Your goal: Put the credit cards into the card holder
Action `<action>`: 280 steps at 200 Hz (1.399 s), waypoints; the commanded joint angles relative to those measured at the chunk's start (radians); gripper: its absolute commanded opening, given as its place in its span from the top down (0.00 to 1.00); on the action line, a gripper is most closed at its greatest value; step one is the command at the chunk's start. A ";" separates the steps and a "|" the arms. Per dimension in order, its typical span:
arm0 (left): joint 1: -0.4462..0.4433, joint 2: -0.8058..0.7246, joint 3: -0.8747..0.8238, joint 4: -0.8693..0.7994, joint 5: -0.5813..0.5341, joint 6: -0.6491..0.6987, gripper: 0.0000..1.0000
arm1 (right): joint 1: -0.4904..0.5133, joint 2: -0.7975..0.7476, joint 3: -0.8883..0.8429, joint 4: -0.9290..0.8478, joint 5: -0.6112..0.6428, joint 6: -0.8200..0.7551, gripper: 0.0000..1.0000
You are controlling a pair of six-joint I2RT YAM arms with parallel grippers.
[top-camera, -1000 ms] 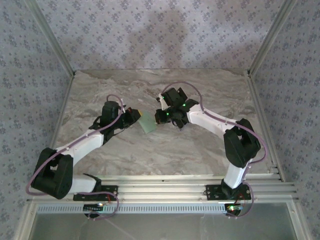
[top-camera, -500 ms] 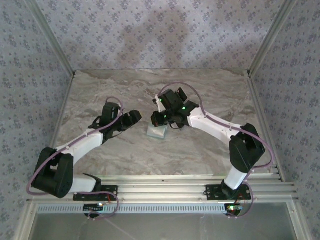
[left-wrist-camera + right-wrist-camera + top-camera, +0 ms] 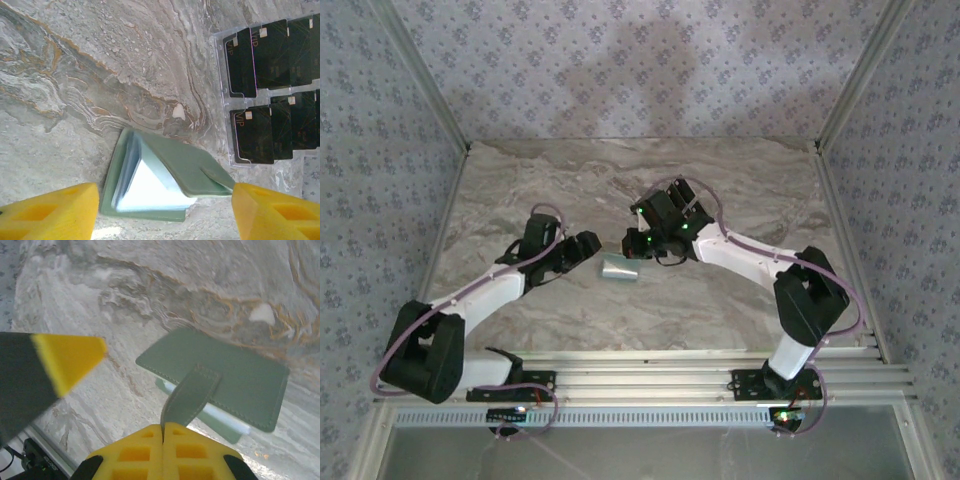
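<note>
My left gripper [image 3: 588, 243] has opened and moved lower, and the pale green flat card holder [image 3: 619, 269] is over the grey-veined marble table [image 3: 740, 310], just left of centre in the overhead view. The left jaws now stand wide and empty either side of the holder [image 3: 150, 185], low in that wrist's frame. My right gripper [image 3: 162, 432] is clenched on the holder's narrow green strap, lifting the top leaf so the greyish pockets gape. The worry is that thin strap. If it slides out of the pinch, the leaf drops and the mouth closes. If I pull harder, the whole pouch could drag or flip, since nothing pins its lower leaf. My open left fingers could also nudge it on the way in. The count is one holder, one clear plastic tray [image 3: 220, 90] at the upper right of the left wrist view, and at least six glossy black cards [image 3: 241, 62] in two overlapping rows. The frame edge cuts them off, so I can't be sure of the total.
</note>
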 commanded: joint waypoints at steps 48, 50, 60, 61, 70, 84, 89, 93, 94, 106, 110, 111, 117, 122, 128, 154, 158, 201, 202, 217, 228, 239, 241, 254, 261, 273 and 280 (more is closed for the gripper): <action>0.034 -0.070 0.007 -0.089 -0.028 0.006 0.28 | 0.007 -0.047 -0.214 0.425 0.028 0.603 1.00; 0.036 -0.071 0.008 -0.090 -0.028 0.007 0.28 | 0.007 -0.049 -0.218 0.433 0.029 0.615 1.00; 0.046 -0.072 0.012 -0.098 -0.020 0.012 0.28 | 0.011 -0.057 -0.235 0.478 0.046 0.667 1.00; 0.047 -0.071 0.012 -0.099 -0.019 0.012 0.28 | 0.011 -0.058 -0.236 0.481 0.047 0.671 1.00; 0.056 -0.070 0.015 -0.105 -0.012 0.017 0.28 | 0.019 -0.065 -0.244 0.502 0.063 0.708 1.00; 0.068 -0.066 0.018 -0.106 0.000 0.024 0.27 | 0.035 -0.078 -0.251 0.515 0.097 0.745 1.00; 0.072 -0.065 0.019 -0.108 0.003 0.025 0.28 | 0.040 -0.084 -0.253 0.517 0.109 0.757 1.00; 0.074 -0.063 0.019 -0.108 0.008 0.026 0.28 | 0.045 -0.090 -0.254 0.519 0.120 0.767 1.00; 0.075 -0.062 0.019 -0.108 0.008 0.027 0.28 | 0.046 -0.091 -0.255 0.519 0.123 0.769 1.00; 0.082 -0.057 0.020 -0.108 0.017 0.029 0.28 | 0.060 -0.104 -0.262 0.526 0.155 0.797 1.00; 0.085 -0.055 0.021 -0.110 0.021 0.031 0.28 | 0.064 -0.108 -0.264 0.531 0.164 0.806 1.00; 0.085 -0.054 0.020 -0.110 0.021 0.032 0.28 | 0.065 -0.110 -0.265 0.532 0.166 0.808 1.00; 0.089 -0.052 0.021 -0.110 0.024 0.032 0.27 | 0.069 -0.114 -0.265 0.538 0.177 0.817 1.00; 0.090 -0.050 0.023 -0.109 0.027 0.034 0.28 | 0.074 -0.119 -0.266 0.538 0.185 0.829 1.00; 0.093 -0.047 0.024 -0.111 0.029 0.036 0.27 | 0.076 -0.123 -0.267 0.543 0.193 0.839 1.00; 0.095 -0.037 0.030 -0.118 0.038 0.040 0.28 | 0.073 -0.134 -0.254 0.502 0.226 0.828 1.00; 0.096 -0.036 0.030 -0.119 0.038 0.041 0.28 | 0.069 -0.135 -0.258 0.496 0.225 0.825 1.00; 0.096 -0.034 0.021 -0.137 0.041 0.045 0.28 | 0.023 -0.133 -0.400 0.544 0.166 0.802 1.00; 0.095 -0.034 0.020 -0.138 0.042 0.045 0.28 | 0.023 -0.134 -0.405 0.545 0.166 0.800 1.00; 0.095 -0.033 0.017 -0.143 0.040 0.049 0.28 | 0.009 -0.142 -0.457 0.544 0.153 0.770 1.00; 0.095 -0.030 0.018 -0.147 0.041 0.052 0.27 | -0.005 -0.148 -0.492 0.548 0.139 0.748 1.00; 0.095 -0.024 0.021 -0.148 0.041 0.056 0.27 | -0.018 -0.155 -0.518 0.535 0.130 0.723 1.00; 0.095 -0.023 0.020 -0.150 0.041 0.058 0.27 | -0.021 -0.159 -0.523 0.533 0.130 0.719 1.00; 0.095 -0.015 0.026 -0.156 0.041 0.064 0.27 | -0.038 -0.176 -0.550 0.517 0.129 0.689 1.00; 0.096 -0.007 0.030 -0.160 0.043 0.067 0.27 | -0.047 -0.184 -0.562 0.508 0.127 0.675 1.00; 0.095 0.005 0.038 -0.163 0.045 0.074 0.27 | -0.061 -0.198 -0.570 0.483 0.121 0.650 1.00; 0.096 0.012 0.042 -0.164 0.050 0.080 0.27 | -0.066 -0.208 -0.570 0.462 0.118 0.631 1.00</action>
